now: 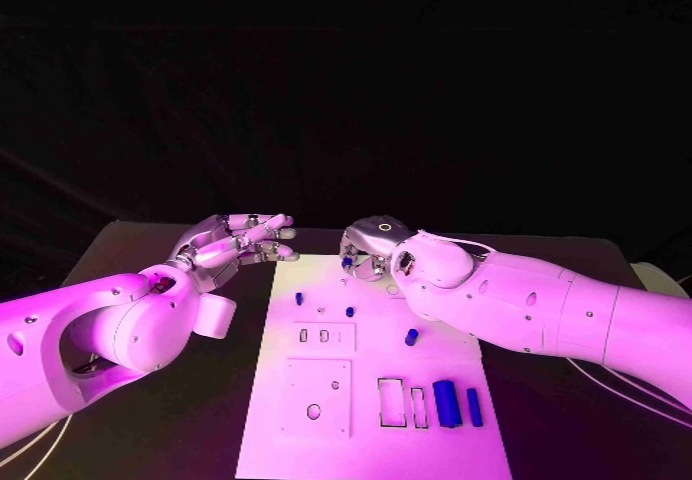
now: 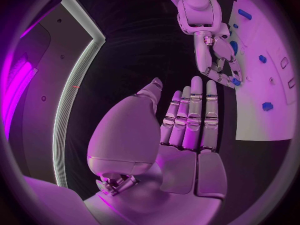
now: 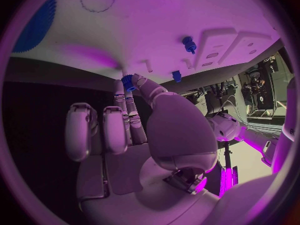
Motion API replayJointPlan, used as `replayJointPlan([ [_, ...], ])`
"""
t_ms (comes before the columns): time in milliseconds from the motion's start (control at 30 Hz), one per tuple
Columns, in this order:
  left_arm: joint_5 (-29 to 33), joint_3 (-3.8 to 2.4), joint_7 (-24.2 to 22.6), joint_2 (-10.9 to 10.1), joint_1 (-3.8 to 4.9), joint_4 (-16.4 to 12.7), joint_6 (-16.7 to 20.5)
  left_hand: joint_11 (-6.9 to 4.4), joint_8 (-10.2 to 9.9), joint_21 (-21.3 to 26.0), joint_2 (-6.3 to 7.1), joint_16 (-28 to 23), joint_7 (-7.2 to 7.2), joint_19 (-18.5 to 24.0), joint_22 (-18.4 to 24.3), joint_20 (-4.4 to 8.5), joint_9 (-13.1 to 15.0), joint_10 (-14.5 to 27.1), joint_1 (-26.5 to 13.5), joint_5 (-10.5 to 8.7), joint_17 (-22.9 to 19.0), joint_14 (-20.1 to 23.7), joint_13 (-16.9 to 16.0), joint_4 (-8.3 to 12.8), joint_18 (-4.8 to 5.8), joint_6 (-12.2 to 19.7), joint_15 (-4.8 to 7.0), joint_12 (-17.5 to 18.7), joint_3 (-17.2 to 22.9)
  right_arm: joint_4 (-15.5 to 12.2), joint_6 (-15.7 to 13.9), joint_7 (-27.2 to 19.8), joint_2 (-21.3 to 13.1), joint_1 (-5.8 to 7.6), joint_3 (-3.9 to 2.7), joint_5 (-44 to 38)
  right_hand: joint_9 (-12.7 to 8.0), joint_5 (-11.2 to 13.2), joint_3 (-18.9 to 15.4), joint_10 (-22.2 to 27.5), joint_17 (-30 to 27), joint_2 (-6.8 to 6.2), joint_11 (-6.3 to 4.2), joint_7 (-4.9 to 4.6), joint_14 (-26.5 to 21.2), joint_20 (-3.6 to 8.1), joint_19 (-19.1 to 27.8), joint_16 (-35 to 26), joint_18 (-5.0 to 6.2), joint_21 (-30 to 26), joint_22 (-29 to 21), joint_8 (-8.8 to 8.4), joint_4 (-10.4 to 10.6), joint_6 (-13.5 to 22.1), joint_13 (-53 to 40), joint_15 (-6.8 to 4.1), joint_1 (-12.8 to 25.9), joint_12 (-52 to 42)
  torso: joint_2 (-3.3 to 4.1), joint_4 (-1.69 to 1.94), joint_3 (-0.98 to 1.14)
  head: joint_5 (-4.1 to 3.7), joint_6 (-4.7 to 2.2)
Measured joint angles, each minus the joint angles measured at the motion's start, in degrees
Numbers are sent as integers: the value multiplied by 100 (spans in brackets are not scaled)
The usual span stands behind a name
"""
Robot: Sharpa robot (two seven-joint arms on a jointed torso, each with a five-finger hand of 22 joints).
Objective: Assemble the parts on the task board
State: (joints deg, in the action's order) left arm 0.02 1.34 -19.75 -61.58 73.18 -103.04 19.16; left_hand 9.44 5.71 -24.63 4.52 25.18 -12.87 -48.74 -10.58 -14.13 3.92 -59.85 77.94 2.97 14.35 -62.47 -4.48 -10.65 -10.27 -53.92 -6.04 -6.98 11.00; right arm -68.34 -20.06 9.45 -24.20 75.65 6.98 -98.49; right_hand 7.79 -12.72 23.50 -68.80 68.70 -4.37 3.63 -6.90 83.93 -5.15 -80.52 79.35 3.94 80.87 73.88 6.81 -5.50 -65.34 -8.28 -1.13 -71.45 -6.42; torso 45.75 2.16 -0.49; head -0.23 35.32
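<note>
Parts lie scattered on the white task board (image 1: 378, 420), which sits mid-worktop (image 1: 159, 420). Above the board's far end, the right hand (image 1: 378, 245) pinches a small blue part (image 3: 129, 81) between fingertips and thumb. Just off the board's far left corner, the left hand (image 1: 238, 243) hovers with fingers straight and side by side, holding nothing. Near the board's near end lie two blue cylinders (image 1: 447, 403); another blue piece (image 1: 411, 337) lies at the board's middle, toward its right edge.
</note>
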Motion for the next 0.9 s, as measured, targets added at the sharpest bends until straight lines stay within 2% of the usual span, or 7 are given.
replayJointPlan([
  [167,0,0,2,-4,4,5,0,0,0,0,0,0,0,0,0,0,0,0,0,0,0,0,0,0,0,0,0,0,0,12,19,49,-6,-20,14,-12,1,0,24,68,-44,-43,33,-27,12,-29,29,-22,0,-26,-30,-1,23,29,25,12,19,28,1,0,0,0,1],
  [633,0,0,6,-21,12,23,0,0,0,0,0,0,0,0,0,0,0,0,0,0,-1,0,0,0,0,0,0,0,0,-2,43,118,-18,-18,11,-27,46,23,46,48,-66,-49,11,-29,21,-30,30,-47,0,-26,12,-27,48,57,15,21,25,29,5,1,2,-9,-3],
  [700,0,1,7,-24,13,26,0,0,0,0,0,0,0,0,0,0,0,0,0,0,3,0,0,0,-1,0,0,0,0,-1,42,118,-20,-18,12,-27,54,186,-6,242,-252,-184,57,-53,9,-64,166,-171,0,-149,-188,-139,117,280,51,78,111,94,7,1,3,-9,-3],
  [767,0,1,8,-24,14,29,0,0,0,0,0,0,0,0,0,0,0,0,0,0,9,0,0,0,-1,0,0,0,0,2,41,118,-22,-19,14,-27,-59,310,-126,439,-411,-307,111,10,9,-100,289,-271,1,-272,-361,-293,180,636,88,113,177,141,7,1,3,-10,-4],
  [833,0,1,8,-24,15,31,0,0,0,0,0,0,0,0,0,0,0,0,0,0,9,0,0,0,-1,0,0,0,0,2,38,115,-22,-22,17,-26,-138,320,-294,594,-529,-374,147,66,9,-131,381,-349,0,-373,-493,-319,226,930,113,113,206,142,7,2,3,-14,-7],
  [900,0,1,9,-25,16,32,0,0,0,0,0,0,0,0,0,0,0,0,0,0,9,0,0,0,0,0,0,0,0,-4,34,106,-23,-23,17,-22,-181,320,-474,710,-605,-396,173,139,9,-161,433,-401,1,-454,-592,-319,280,1099,123,157,205,142,8,2,2,-18,-7],
])
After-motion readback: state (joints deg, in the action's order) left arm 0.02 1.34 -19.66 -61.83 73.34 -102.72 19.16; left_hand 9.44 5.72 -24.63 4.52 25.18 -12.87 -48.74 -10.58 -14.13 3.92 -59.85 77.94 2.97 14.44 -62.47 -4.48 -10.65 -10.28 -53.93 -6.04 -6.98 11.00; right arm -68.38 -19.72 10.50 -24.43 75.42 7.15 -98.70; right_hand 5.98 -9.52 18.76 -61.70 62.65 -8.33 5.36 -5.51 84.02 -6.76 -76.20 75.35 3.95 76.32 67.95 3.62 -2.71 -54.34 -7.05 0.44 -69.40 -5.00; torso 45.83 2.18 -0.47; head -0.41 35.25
